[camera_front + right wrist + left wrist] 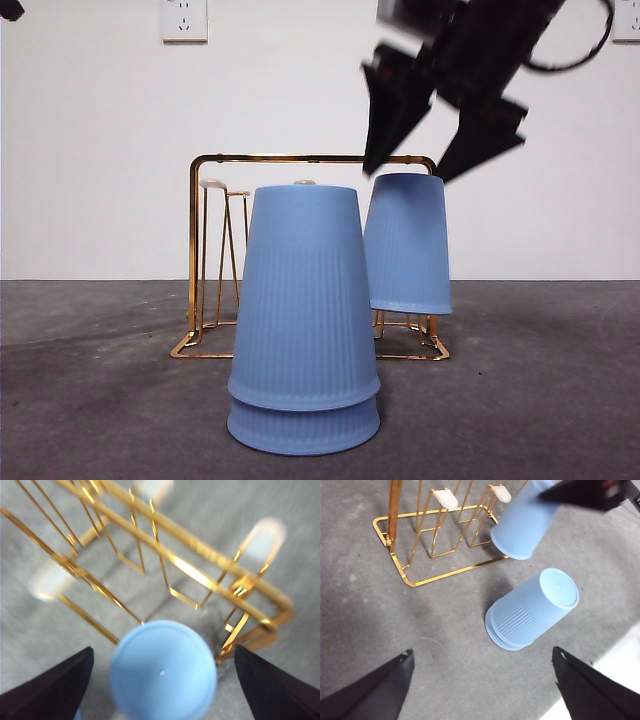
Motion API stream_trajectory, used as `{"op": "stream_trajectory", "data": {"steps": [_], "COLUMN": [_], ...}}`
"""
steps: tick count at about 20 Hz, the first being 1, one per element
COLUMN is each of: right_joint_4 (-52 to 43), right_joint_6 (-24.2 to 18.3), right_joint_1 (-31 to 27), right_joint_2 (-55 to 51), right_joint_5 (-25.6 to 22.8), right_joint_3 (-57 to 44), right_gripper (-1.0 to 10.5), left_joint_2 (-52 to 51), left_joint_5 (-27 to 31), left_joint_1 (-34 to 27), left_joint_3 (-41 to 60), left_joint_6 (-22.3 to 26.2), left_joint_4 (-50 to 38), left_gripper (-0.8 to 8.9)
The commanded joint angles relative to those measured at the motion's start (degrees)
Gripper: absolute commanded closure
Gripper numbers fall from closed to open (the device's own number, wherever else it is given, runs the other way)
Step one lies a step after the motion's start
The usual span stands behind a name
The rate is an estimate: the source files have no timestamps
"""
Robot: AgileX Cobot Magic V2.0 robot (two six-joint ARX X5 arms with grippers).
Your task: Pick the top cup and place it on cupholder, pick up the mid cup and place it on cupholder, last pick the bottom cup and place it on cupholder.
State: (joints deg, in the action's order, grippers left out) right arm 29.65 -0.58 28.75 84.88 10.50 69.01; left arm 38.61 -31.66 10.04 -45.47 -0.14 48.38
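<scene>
Right gripper (445, 140): black, jaws spread apart and empty, poised just above the closed end of the placed cup (407, 243) at the cupholder (310, 158); blurred in the front view. Its wrist view looks straight down on that cup's round closed end (163, 670), which sits between the two jaws without touching either.

Left gripper (482, 680): jaws wide apart, holding nothing, well back from the cupholder (400, 565) on the near side of the stacked cups.

Cupholder: gold wire rack, rectangular base on the grey table (100, 400), arched bar across the top, thin upright pegs with pale caps. Two capped pegs (445, 499) stand bare at the end away from the placed cup.

Placed cup: pale blue, ribbed, upside down on a peg at one end of the cupholder, its rim raised clear of the rack's base.

Stacked cups (304, 320): two pale blue ribbed cups, nested, upside down, rims on the table, standing in front of the cupholder and apart from it. The lower cup (303, 428) shows only as a band under the rim of the upper one.

White wall behind the cupholder, with a socket plate (184, 20) high on it.
</scene>
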Motion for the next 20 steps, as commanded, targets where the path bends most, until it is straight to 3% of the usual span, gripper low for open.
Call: {"op": "stream_trajectory", "data": {"steps": [1,9,20], "right_joint_4": [0.94,15.61,12.9], "right_joint_6": [0.44,0.55,8.35], "right_joint_1": [0.26,3.08,5.99], "right_joint_2": [-4.37,-19.63,-35.67], "right_joint_5": [-0.04,2.14,2.12], "right_joint_3": [0.85,-1.42,-23.82], "right_gripper": [5.0,5.0,5.0], "left_joint_2": [0.22,4.24,24.81], "left_joint_5": [-0.33,1.84,15.8], "left_joint_1": [0.17,7.21,28.44], "left_joint_3": [-0.94,-3.39,-16.15], "left_joint_6": [-0.15,-2.08,-2.32], "left_joint_4": [-0.83,-5.18,-8.66], "left_gripper": [3.76,3.7,3.4]}}
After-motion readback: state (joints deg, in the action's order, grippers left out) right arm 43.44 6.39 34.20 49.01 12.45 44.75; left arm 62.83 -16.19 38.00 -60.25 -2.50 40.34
